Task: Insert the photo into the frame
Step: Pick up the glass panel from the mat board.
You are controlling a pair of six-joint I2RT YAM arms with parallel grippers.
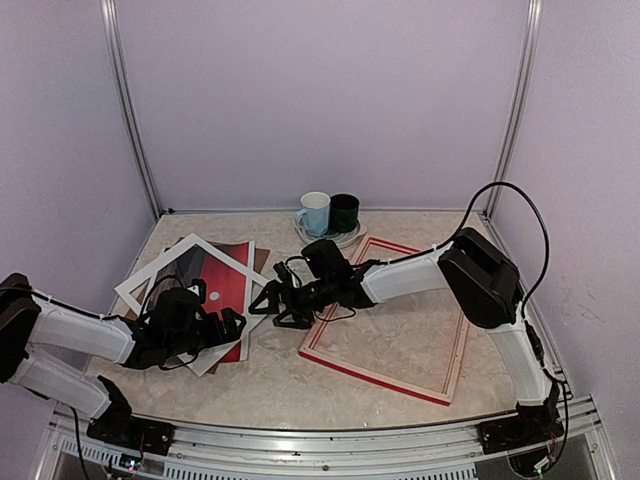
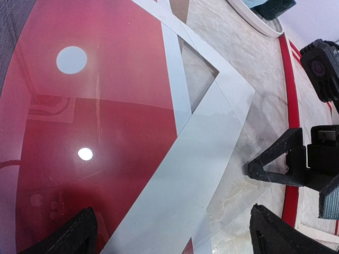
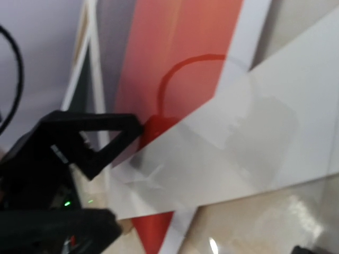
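You are in a robot lab, inside a small test booth. Plain pale walls [image 1: 320, 100] close it in at the back and on both sides. Shiny metal poles [image 1: 130, 110] run up the two back corners. The left arm [image 1: 75, 335] and the right arm [image 1: 480, 280] are robot arms, bolted to a metal rail [image 1: 330, 445] at the near edge of a stone-look surface [image 1: 270, 385]. A black cable [image 1: 520, 195] loops up from the right arm. Two mugs [image 1: 330, 212] sit on a plate [image 1: 352, 237] by the back wall.
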